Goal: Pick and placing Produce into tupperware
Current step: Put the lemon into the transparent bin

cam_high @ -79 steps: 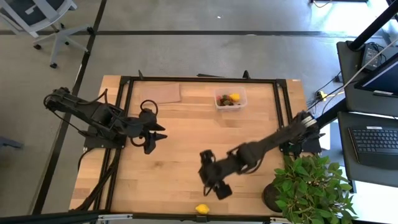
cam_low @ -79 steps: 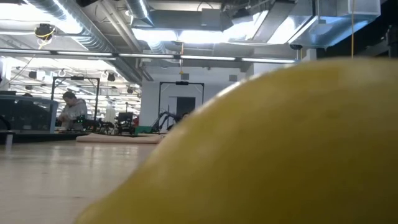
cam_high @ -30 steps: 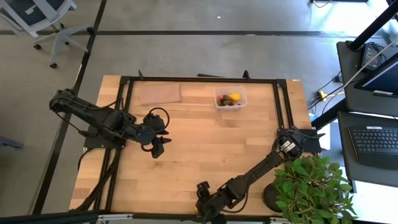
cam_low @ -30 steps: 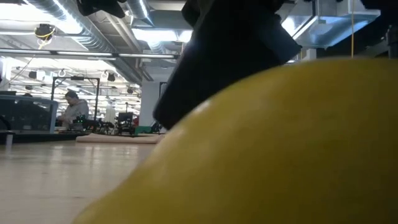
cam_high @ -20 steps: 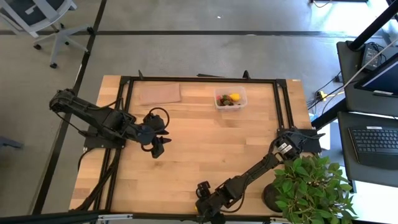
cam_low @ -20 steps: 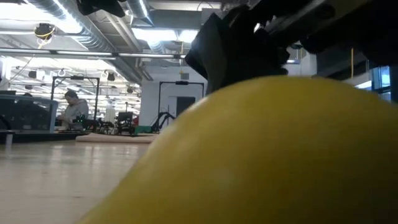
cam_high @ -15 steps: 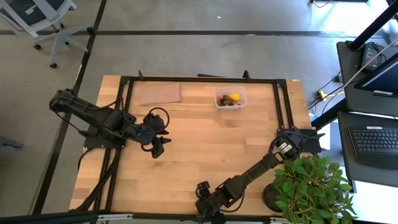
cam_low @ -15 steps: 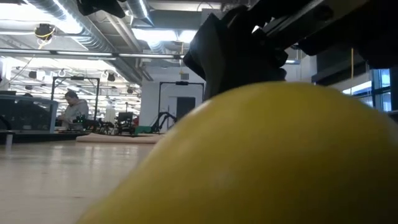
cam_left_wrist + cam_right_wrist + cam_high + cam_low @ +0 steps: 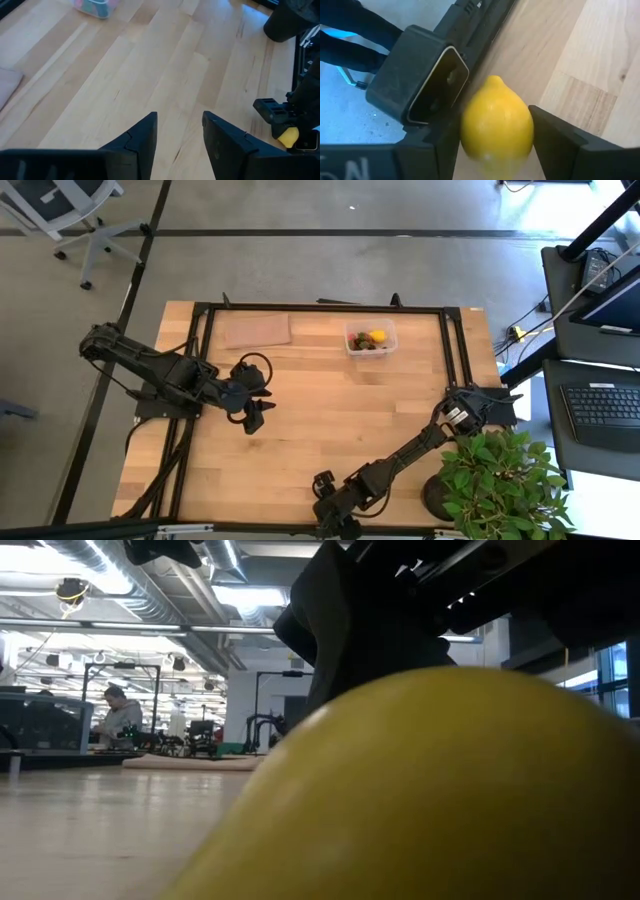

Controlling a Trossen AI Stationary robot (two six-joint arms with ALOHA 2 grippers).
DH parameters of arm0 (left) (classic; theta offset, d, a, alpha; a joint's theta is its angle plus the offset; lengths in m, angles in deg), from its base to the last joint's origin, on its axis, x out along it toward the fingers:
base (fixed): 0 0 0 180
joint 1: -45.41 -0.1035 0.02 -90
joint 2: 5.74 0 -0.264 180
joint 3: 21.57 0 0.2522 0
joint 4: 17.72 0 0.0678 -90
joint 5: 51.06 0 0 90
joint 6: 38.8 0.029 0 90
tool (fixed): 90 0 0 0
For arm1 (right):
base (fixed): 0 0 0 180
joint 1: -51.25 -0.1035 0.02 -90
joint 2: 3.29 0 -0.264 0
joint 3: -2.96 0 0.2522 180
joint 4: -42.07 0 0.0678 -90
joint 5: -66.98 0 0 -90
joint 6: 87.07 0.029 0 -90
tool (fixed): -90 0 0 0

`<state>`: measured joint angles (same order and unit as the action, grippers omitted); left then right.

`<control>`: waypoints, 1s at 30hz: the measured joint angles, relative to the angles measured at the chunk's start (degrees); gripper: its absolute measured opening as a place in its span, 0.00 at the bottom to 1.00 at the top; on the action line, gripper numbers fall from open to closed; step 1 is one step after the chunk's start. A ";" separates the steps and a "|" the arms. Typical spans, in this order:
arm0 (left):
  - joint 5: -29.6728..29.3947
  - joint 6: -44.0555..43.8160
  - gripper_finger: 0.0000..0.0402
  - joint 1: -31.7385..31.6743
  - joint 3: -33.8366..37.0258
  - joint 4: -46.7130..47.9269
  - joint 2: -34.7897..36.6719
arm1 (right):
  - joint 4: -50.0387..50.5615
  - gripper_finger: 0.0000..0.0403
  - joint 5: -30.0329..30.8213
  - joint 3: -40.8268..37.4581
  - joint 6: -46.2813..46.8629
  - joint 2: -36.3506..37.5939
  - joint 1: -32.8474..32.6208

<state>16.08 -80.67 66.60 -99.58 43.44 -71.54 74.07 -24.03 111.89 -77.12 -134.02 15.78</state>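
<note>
A: From above. Right gripper point(image 9: 335, 518) down at the near table edge, lemon hidden under it. Tub point(image 9: 371, 338) well apart, at the far side, with a yellow piece and dark bits inside. Left gripper point(image 9: 250, 412) hangs over bare wood on the left.

B: Table level?

A: Lemon point(image 9: 430, 790) fills the lower right of the frame, dark gripper body just behind and above it. Nothing more to tell there.

B: Left wrist camera?

A: Its own two fingers point(image 9: 145, 137) parted, holding nothing. Far off, the lemon point(image 9: 288, 136) sits at the other gripper's tip.

B: Right wrist?

A: Lemon point(image 9: 496, 122) sits between the fingers point(image 9: 555, 137), spread to about its width. Most likely they press it already. A black block point(image 9: 420, 82) of the frame is just beside it.

B: How will it handle?

A: My guess: light, stiff, smooth-skinned, rounded, so prone to roll or squirt out. Take it across the fat middle, not the pointed end. No brand or writing legible on the lemon.
</note>
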 joint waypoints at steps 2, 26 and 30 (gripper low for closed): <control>0.00 0.00 0.37 0.00 0.00 0.00 0.00 | 0.04 0.52 0.02 0.00 -0.07 0.02 0.05; 8.36 -1.53 0.37 0.04 0.00 0.31 0.04 | 27.53 0.52 15.57 -0.05 12.17 18.83 15.52; 9.48 -1.55 0.37 0.74 0.00 0.42 0.04 | 37.66 0.53 24.31 0.02 15.28 26.72 21.96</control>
<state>25.57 -82.22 67.34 -99.58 43.85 -71.50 111.73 0.28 111.91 -61.83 -107.31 37.74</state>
